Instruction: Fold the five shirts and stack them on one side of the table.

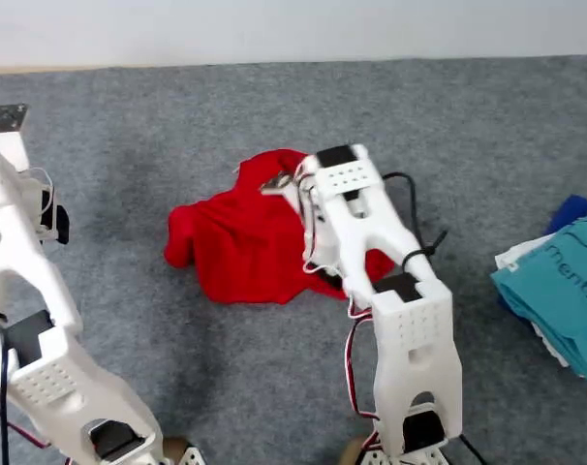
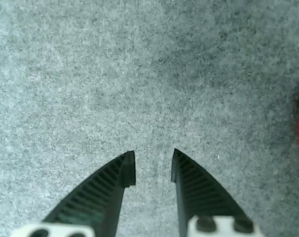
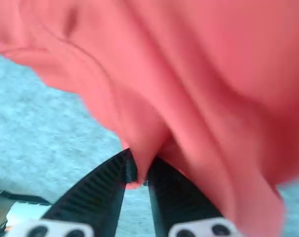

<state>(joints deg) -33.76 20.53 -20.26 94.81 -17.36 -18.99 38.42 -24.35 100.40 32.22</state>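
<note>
Pinching a fold of the red shirt (image 1: pixel 237 242), the right end effector (image 3: pixel 138 174) is clenched mid surface (image 1: pixel 448 116); the left end effector (image 2: pixel 153 167) hangs released over bare grey. Fabric's soft and floppy (probably bunches), so I'd grab hems or corners.

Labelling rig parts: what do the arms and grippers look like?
The left arm and right arm are white, blocky shells with dotted panels, black motors and red and black cables. The left gripper and right gripper have black, ribbed, tapering fingers.

Left pincer (image 2: pixel 153 160) agape, right pincer (image 3: pixel 140 170) tight.
</note>
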